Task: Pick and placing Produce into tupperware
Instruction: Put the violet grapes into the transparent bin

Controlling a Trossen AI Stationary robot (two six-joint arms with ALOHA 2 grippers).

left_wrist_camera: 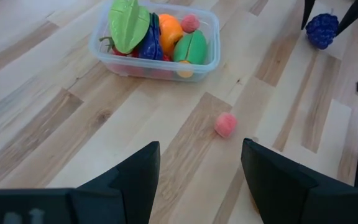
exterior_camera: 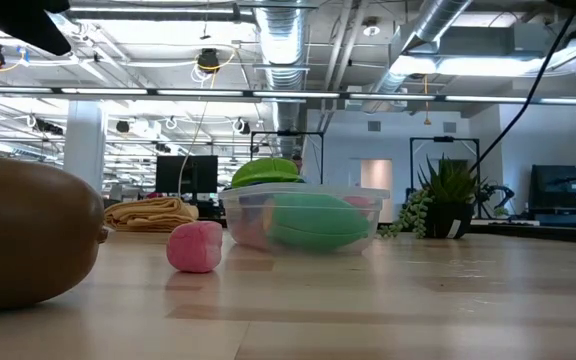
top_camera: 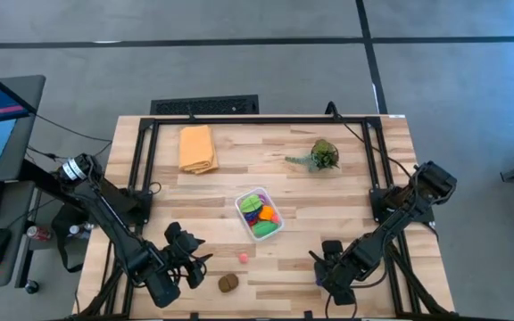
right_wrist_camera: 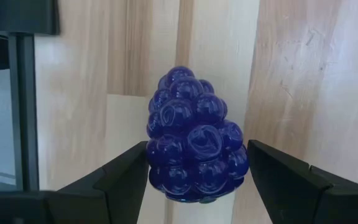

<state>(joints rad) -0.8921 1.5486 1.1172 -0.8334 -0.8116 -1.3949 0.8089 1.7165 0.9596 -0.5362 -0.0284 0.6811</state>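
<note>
The clear tupperware (top_camera: 240, 206) stands mid-table, filled with several toy pieces, green, orange, purple and red; its wall also shows in the left wrist view (left_wrist_camera: 101, 55) and the low view (exterior_camera: 373, 203). A pink piece (top_camera: 242, 258) (left_wrist_camera: 225, 124) and a brown piece (top_camera: 228, 283) (exterior_camera: 28, 240) lie on the wood near the table's near edge. My left gripper (top_camera: 188, 252) (left_wrist_camera: 201, 168) hovers open left of them, touching nothing. My right gripper (top_camera: 328, 260) (right_wrist_camera: 197, 180) is near the near edge on the right, open around a blue bumpy berry (right_wrist_camera: 194, 146). My right gripper has the blue berry between its two open fingers, one finger (right_wrist_camera: 132, 171) on each side of the berry's wide lower part (right_wrist_camera: 160, 177). The fingers come from above, pointing down (left_wrist_camera: 306, 15). Whether the berry (left_wrist_camera: 321, 30) rests on the table or is lifted, I cannot tell.
A folded orange-yellow cloth (top_camera: 197, 148) lies at the far left of the table and a small leafy plant (top_camera: 322, 155) at the far right. Black frame rails run along the table's left and right sides (top_camera: 144, 165). The pink piece and the brown piece lie on the wood between the tupperware and the near edge.
</note>
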